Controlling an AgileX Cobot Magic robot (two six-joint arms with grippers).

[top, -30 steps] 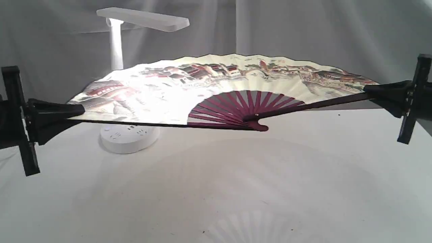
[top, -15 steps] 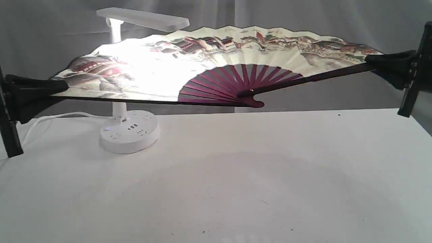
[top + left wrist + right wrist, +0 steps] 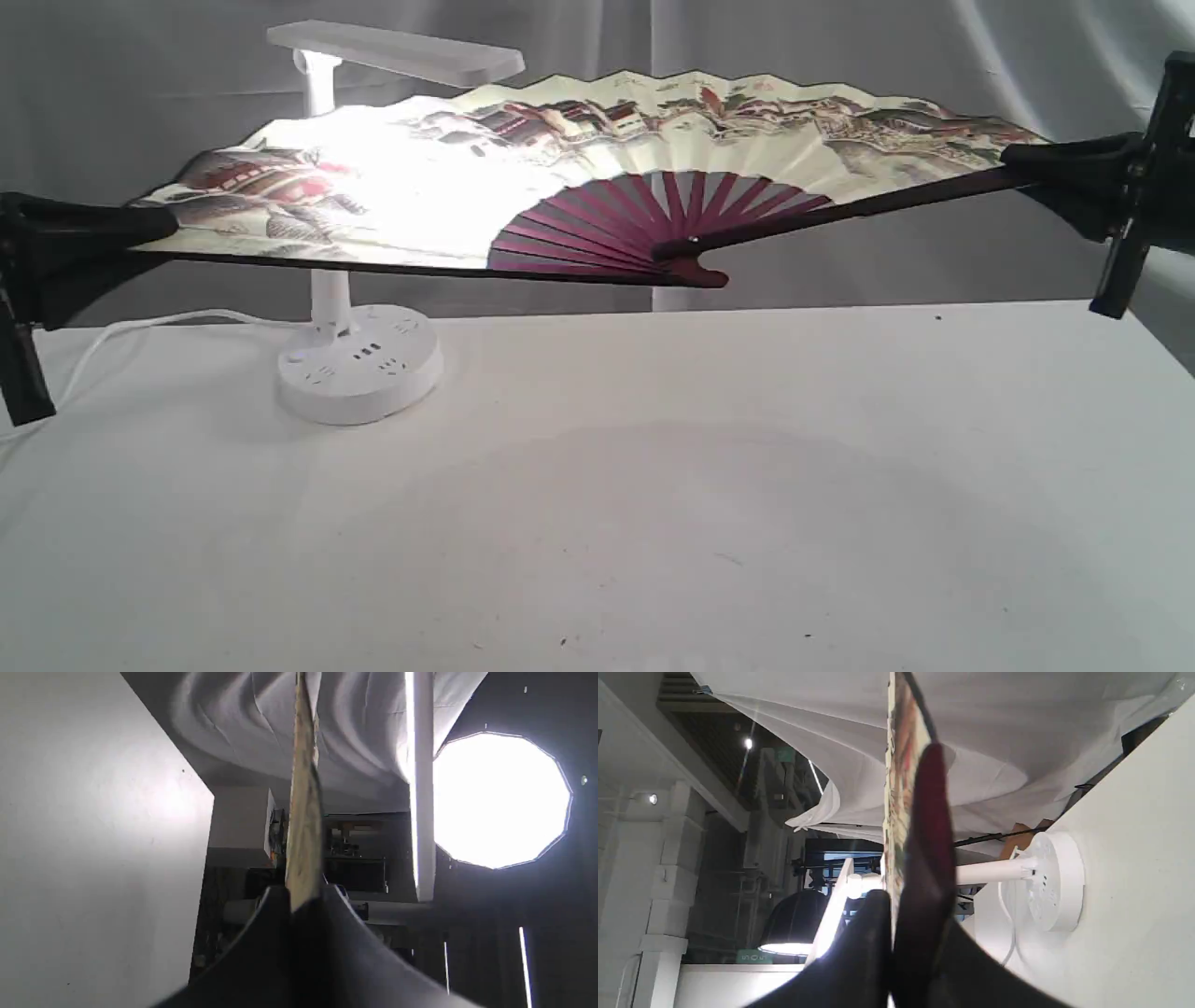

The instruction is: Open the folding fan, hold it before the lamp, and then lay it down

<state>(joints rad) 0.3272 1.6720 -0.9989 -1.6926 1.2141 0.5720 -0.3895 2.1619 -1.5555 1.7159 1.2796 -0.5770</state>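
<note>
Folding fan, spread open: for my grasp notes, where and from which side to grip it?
Grip the folding fan by its outer guards near their tips, one from each side: they are stiff sticks, while the pleated paper could crush.

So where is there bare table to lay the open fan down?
The table is bare right of the lamp and in front of it, beneath the folding fan. Crowded only rear left: lamp base and cord.

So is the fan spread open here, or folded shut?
Spread open. The folding fan shows its whole pleated, painted leaf, with the maroon ribs splayed out from the pivot and the two guards pulled far apart.
</note>
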